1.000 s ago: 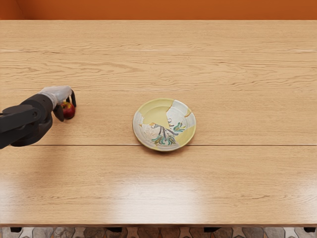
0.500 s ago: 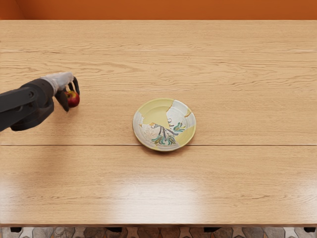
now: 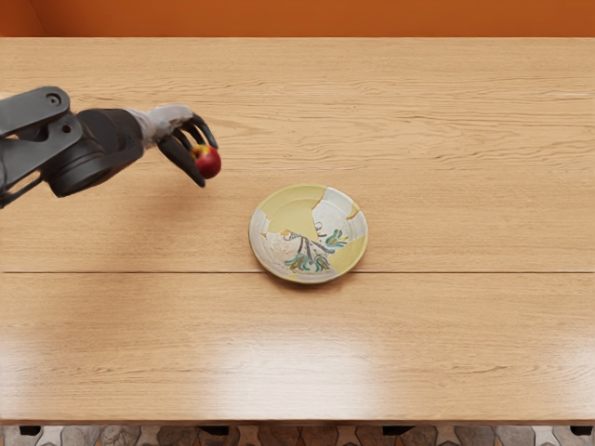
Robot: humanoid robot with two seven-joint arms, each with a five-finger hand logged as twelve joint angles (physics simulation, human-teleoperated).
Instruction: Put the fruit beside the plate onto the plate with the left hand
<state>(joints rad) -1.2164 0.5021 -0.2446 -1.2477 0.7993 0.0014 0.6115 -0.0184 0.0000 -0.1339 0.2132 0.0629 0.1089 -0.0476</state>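
The dark fingers (image 3: 186, 160) curl closed around the fruit (image 3: 207, 163), one below and to its left, the others arched over its top. The fruit is small and round, so no long axis can be told; it is red with a yellow patch facing up and left. The pale left hand (image 3: 172, 124) holds it above the desk (image 3: 446, 325), up and left of the plate (image 3: 254, 232) and apart from it. Half a second ago the fruit was farther left, and a second ago farther left and lower still; the arm (image 3: 88, 149) now reaches farther in, while the plate has not moved. The plate is a glossy round dish, yellow and pale with a painted sprig, and the desk is wood with a long horizontal grain.
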